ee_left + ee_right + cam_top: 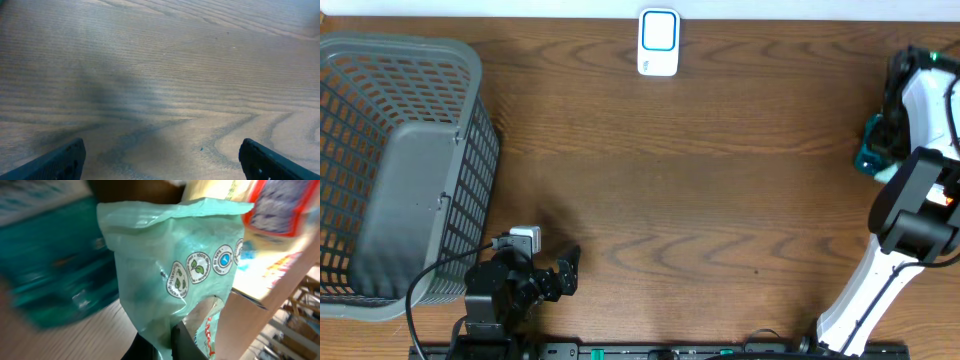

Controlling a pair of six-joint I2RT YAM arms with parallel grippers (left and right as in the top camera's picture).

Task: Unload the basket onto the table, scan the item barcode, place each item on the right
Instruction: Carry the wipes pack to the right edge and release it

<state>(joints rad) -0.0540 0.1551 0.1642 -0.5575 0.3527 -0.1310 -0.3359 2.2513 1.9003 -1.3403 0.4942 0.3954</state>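
**Scan status: item gripped, release not yet made**

You work on a wooden table [720,190]. The grey basket [390,170] stands at its left end; no item shows inside it. The white scanner [658,43] sits at the far edge, centre, with nothing near it. The right gripper [172,342] is at the table's right edge, well apart from the scanner, its jaws closed tight on a mint-green packet [165,265]. The left gripper [560,278] hovers near the basket, jaws fully spread, holding nothing.

Judge the pick as done. Remaining: let go of the packet, its barcode not visible here, at the table's right edge.
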